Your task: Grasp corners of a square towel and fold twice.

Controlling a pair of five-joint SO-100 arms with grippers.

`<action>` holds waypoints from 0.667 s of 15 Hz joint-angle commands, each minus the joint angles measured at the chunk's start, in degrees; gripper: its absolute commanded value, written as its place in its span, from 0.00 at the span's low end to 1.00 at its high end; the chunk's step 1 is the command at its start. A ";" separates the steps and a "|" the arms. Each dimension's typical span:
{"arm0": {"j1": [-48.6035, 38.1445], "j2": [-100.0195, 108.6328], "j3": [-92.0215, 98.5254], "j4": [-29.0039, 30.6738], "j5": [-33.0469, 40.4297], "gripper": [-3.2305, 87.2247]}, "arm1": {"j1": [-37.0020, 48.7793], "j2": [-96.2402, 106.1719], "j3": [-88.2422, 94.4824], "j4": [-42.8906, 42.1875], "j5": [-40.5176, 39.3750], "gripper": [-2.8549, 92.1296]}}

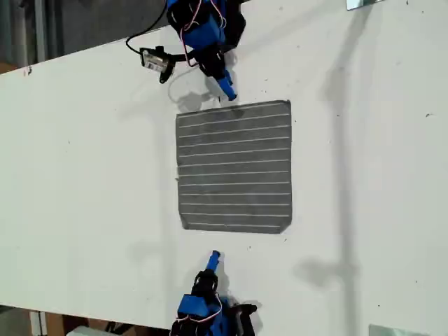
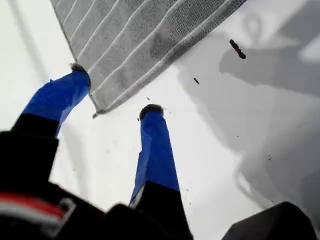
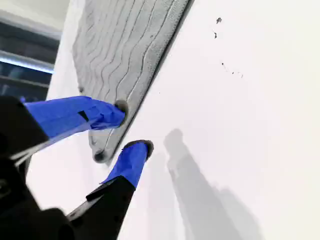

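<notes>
Blue fingers of my first gripper are spread, and one corner of the towel lies just ahead, between the tips. My second gripper is spread too, astride the cloth's edge beside another corner. Nothing is pinched yet; the towel lies flat and unfolded on the table.

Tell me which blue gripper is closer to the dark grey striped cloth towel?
The gripper at the exterior view's top: its tip nearly reaches the towel; the bottom gripper stands apart.
</notes>
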 commanded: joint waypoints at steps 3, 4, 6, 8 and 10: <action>-3.78 0.35 0.18 -0.44 -21.62 0.17 | 67.59 0.62 -5.36 4.22 0.18 0.23; -4.13 0.35 0.18 -0.44 -23.03 0.17 | 64.60 0.62 -5.71 4.66 0.97 0.23; -5.89 0.35 0.18 -0.35 -24.52 0.15 | 50.10 0.62 -4.92 3.78 0.97 0.23; -6.68 0.35 0.18 -0.35 -26.10 0.15 | 25.05 0.62 -4.39 3.25 1.41 0.23; -6.24 0.35 0.18 -0.35 -26.72 0.15 | 2.46 0.62 -4.48 3.34 1.58 0.20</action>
